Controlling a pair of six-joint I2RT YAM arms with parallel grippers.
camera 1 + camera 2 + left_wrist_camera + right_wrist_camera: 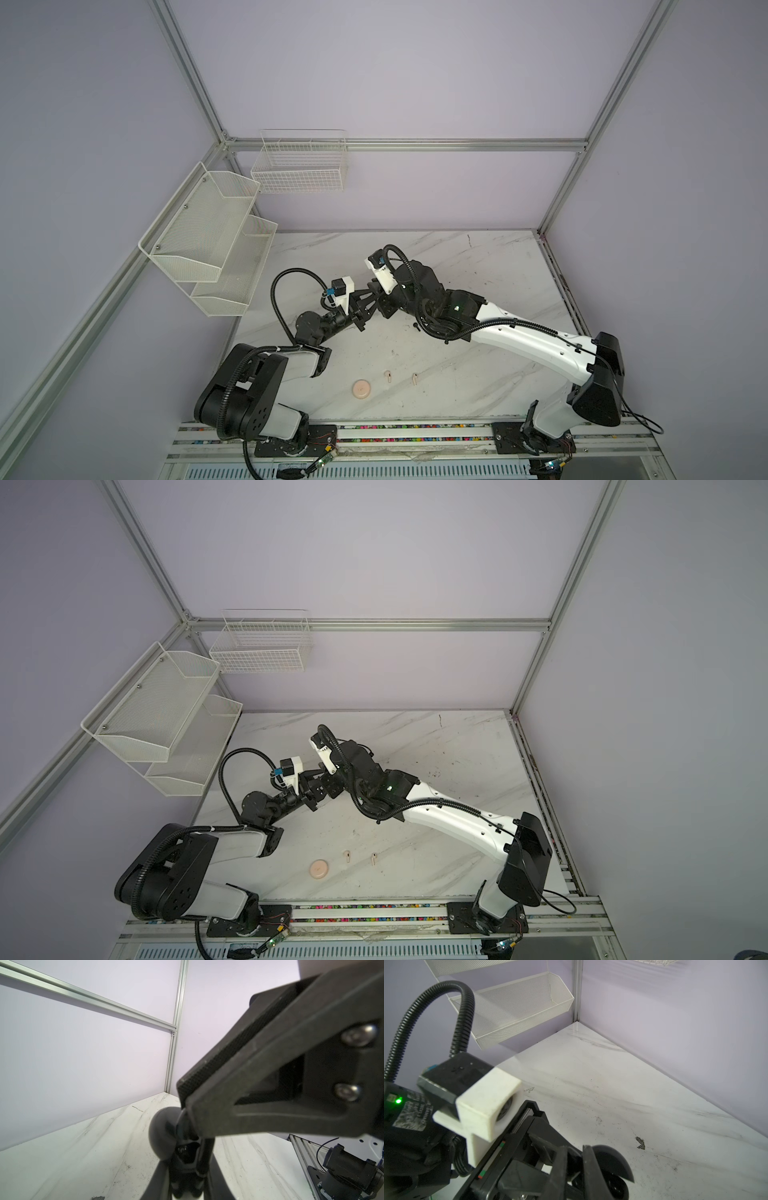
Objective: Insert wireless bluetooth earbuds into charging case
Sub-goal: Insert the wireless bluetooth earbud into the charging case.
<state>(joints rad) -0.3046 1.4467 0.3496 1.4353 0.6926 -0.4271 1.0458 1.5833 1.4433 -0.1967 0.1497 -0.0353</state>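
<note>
1. Grippers meet nose to nose above mid-table, a touch toward 11 o'clock.
2. Left gripper point(368, 299): jaws clamped on the black charging case point(163, 1132). Its lid looks swung open, and it is held clear of the table point(478, 266).
3. Right gripper point(186, 1103): jaws pressed together, tips against the case by the lid. You can't tell from any view whether a bud is pinched between them.
4. Left arm: base at 7 o'clock, elbow folded tight, forearm aimed at 2 o'clock.
5. Right arm: base at 5 o'clock, stretched long toward 10 o'clock, wrist dipped.
6. Black earbud point(415, 326): on the table at 4 o'clock of the grippers, just beside the right arm's cable loop.
7. One pink earbud point(388, 375) lies toward 6 o'clock, with another pink earbud point(414, 377) near it at its 3 o'clock, not touching. You'll see the round pink case point(362, 390) near them at 8 o'clock.
</note>
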